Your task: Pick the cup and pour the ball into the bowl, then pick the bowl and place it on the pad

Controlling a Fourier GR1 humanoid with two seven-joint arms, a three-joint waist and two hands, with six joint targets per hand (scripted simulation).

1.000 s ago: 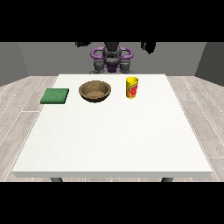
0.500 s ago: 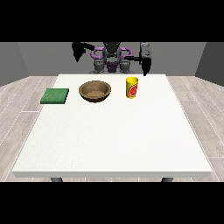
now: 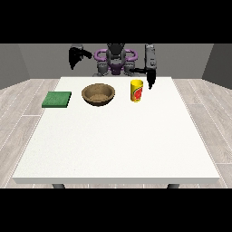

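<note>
A yellow cup (image 3: 137, 90) with a red label stands upright on the white table (image 3: 118, 136), right of centre near the far edge. Left of it sits a brown bowl (image 3: 98, 94), and further left lies a flat green pad (image 3: 57, 99). No ball shows from this angle. The hand at the view's right (image 3: 150, 78) hangs with fingers pointing down, just right of and behind the cup, apart from it. The hand at the view's left (image 3: 75, 56) is raised above the table's far left corner, away from the objects; how its fingers lie is not plain.
The robot's torso (image 3: 115, 59) stands behind the table's far edge. A wide bare stretch of white table lies in front of the three objects. Grey wooden floor surrounds the table.
Both arms have swung out from the torso. The hand at the view's right has come down beside the cup; the hand at the view's left has come down and outward. Cup, bowl and pad stay put.
</note>
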